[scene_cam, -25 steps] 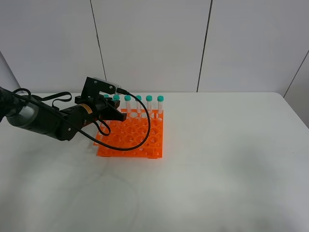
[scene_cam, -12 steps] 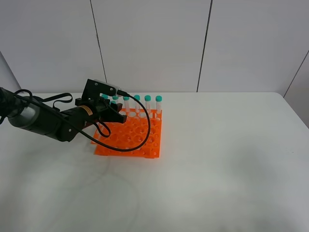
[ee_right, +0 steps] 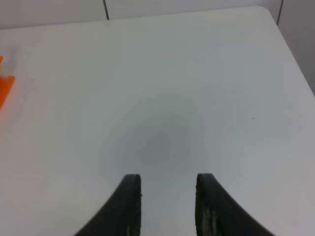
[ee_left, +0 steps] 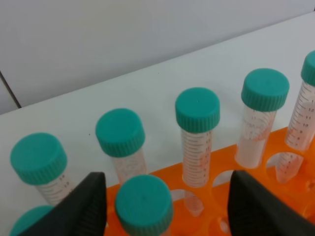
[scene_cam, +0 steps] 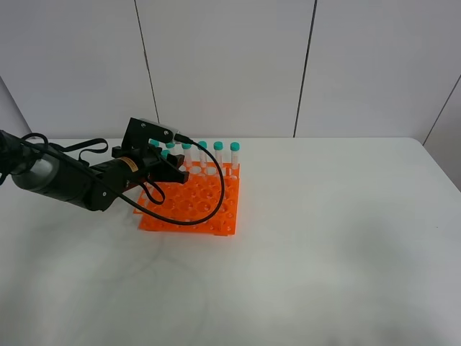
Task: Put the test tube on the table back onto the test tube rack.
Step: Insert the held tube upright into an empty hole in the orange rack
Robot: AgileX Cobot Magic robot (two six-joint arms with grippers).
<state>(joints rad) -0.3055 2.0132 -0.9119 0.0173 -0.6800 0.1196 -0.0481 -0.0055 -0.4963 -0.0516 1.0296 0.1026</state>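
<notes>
The release step is in hand: the left pincer (ee_left: pixel 165 199) stands spread around the test tube (ee_left: pixel 143 202), which sits upright in the orange test tube rack (scene_cam: pixel 189 205) at the frame's left. Next, I judge, a straight lift clear of the caps.

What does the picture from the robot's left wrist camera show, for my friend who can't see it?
A test tube with a teal cap stands in the orange test tube rack, between the two spread black fingers of the left gripper, which are not touching it. Behind it a row of matching tubes stands in the rack on the white table.
</notes>
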